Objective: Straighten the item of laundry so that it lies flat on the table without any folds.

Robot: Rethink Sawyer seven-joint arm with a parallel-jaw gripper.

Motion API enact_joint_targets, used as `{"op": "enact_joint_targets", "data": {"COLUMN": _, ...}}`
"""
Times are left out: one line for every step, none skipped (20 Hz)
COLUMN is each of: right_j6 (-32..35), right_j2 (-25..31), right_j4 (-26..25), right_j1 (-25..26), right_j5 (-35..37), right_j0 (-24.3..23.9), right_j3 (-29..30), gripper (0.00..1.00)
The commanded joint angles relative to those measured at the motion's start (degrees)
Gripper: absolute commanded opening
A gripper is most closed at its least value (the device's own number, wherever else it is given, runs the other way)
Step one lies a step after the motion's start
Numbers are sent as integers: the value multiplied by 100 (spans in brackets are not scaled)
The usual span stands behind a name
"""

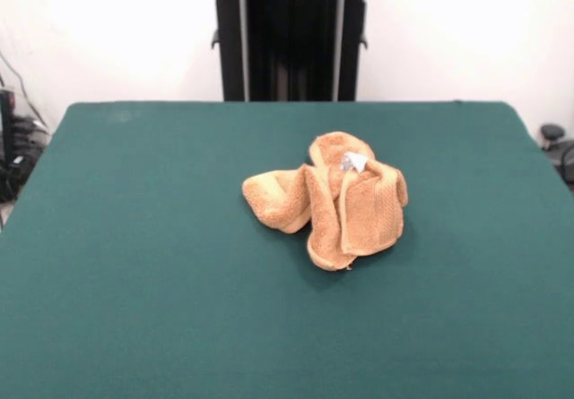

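Near the middle of the dark green felt surface (134, 264), a small orange-tan terry towel (330, 200) lies crumpled. No claw is visible. Pinching overlapped layers could deepen folds.

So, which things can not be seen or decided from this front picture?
- Gripper and arm: cut off by the top edge; only the pedestal shows.
- Towel: its underside and inner folds are hidden by its own crumpled layers.
- Tag: too small to read.
- Table: the near edge and near corners are cut off by the bottom edge.
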Motion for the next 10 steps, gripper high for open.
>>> {"op": "enact_joint_targets", "data": {"right_j6": -1771, "right_j2": 307, "right_j4": 207, "right_j1": 168, "right_j5": 1226, "right_j0": -211, "right_j3": -108, "gripper": 100}}
{"op": "enact_joint_targets", "data": {"right_j6": -1806, "right_j2": 313, "right_j4": 219, "right_j1": 146, "right_j5": 1196, "right_j0": -222, "right_j3": -87, "gripper": 100}}
{"op": "enact_joint_targets", "data": {"right_j6": -1807, "right_j2": 322, "right_j4": 231, "right_j1": 151, "right_j5": 1183, "right_j0": -229, "right_j3": -85, "gripper": 100}}
{"op": "enact_joint_targets", "data": {"right_j6": -1836, "right_j2": 323, "right_j4": 272, "right_j1": 119, "right_j5": 1125, "right_j0": -243, "right_j3": -5, "gripper": 100}}
{"op": "enact_joint_targets", "data": {"right_j6": -1848, "right_j2": 336, "right_j4": 290, "right_j1": 113, "right_j5": 1087, "right_j0": -257, "right_j3": 30, "gripper": 100}}
{"op": "enact_joint_targets", "data": {"right_j6": -1886, "right_j2": 342, "right_j4": 366, "right_j1": 69, "right_j5": 1049, "right_j0": -278, "right_j3": 143, "gripper": 100}}
{"op": "enact_joint_targets", "data": {"right_j6": -1883, "right_j2": 366, "right_j4": 355, "right_j1": 79, "right_j5": 1051, "right_j0": -292, "right_j3": 164, "gripper": 100}}
{"op": "enact_joint_targets", "data": {"right_j6": -1935, "right_j2": 383, "right_j4": 416, "right_j1": 40, "right_j5": 958, "right_j0": -315, "right_j3": 288, "gripper": 100}}
{"op": "enact_joint_targets", "data": {"right_j6": -1933, "right_j2": 397, "right_j4": 406, "right_j1": 43, "right_j5": 945, "right_j0": -319, "right_j3": 317, "gripper": 100}}
{"op": "enact_joint_targets", "data": {"right_j6": -1965, "right_j2": 414, "right_j4": 371, "right_j1": 40, "right_j5": 895, "right_j0": -330, "right_j3": 388, "gripper": 100}}
